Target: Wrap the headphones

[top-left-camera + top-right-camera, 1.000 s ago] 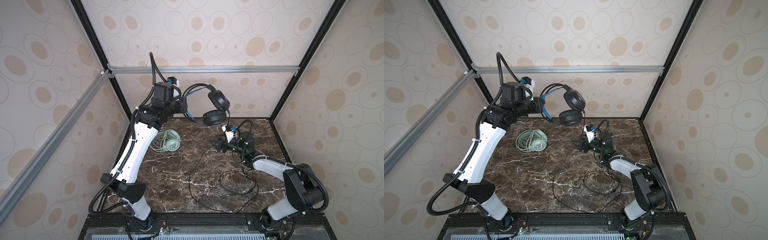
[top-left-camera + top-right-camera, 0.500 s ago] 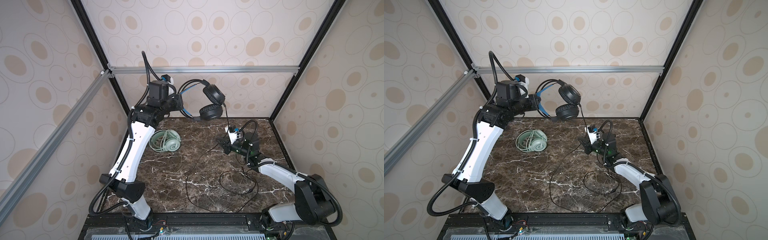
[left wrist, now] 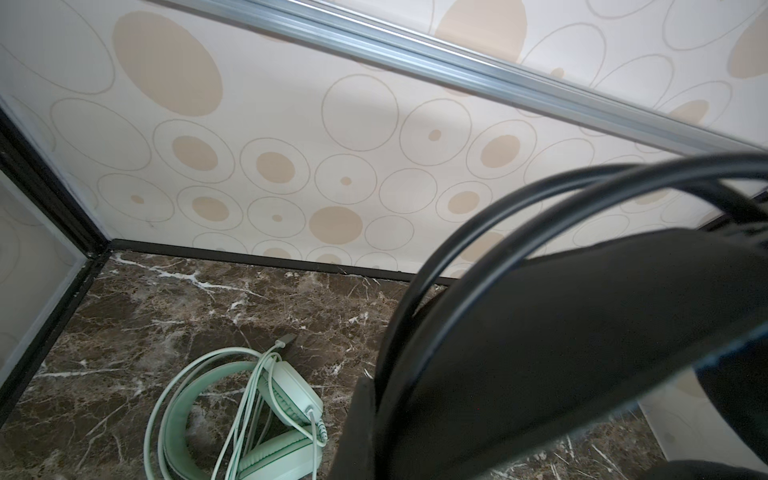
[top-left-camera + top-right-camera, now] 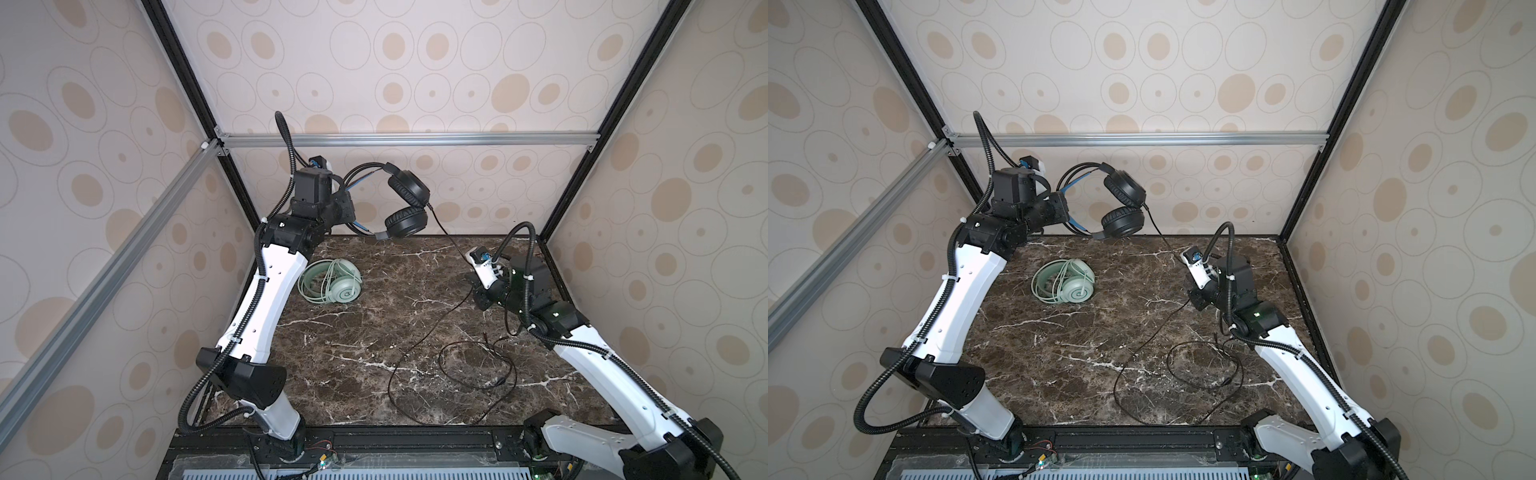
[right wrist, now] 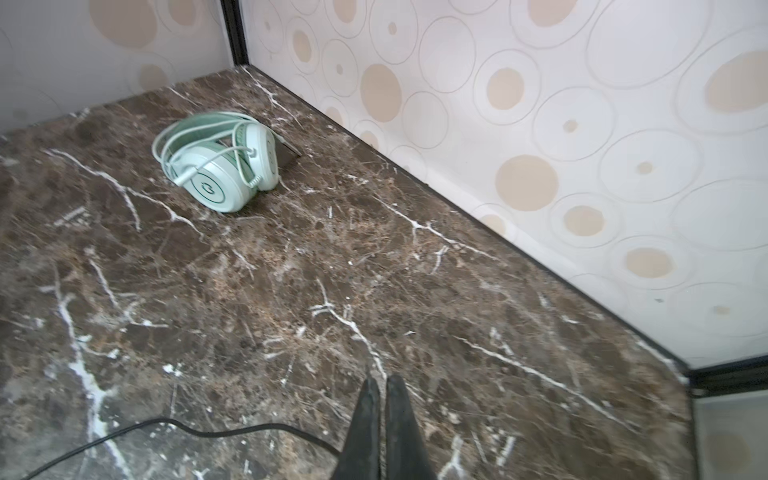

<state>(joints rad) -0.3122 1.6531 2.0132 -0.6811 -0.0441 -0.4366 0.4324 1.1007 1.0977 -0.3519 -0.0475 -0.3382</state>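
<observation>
1. Right gripper (image 5: 381, 386): the jaws stood apart a second ago. Now the fingers are pressed together, and the black cable (image 5: 249, 428) runs across the marble straight into them. I judge this a pinch on the cable.
2. The right arm also sits further toward its own side of the table (image 4: 353, 332) than a second ago, with the gripper low over the surface.
3. Left gripper (image 4: 347, 210): closed tight on the black headset (image 4: 409, 203) at its headband (image 4: 365, 171), grip unchanged. The headset hangs higher and nearer the back wall than a second ago, well clear of the table.
4. Result: in both top views the cable runs in a nearly straight line from the headset down toward the right gripper. The rest lies in slack loops on the table in front of the right arm.
5. Mint-green headset (image 4: 332, 282): lies at the back left of the table with its cable wound around it. It has not moved and looks finished.
6. Meaning: the black headset is now set up for winding, body in one gripper and cable in the other. No turn is laid on it yet. The trailing loops may snag once winding starts.
</observation>
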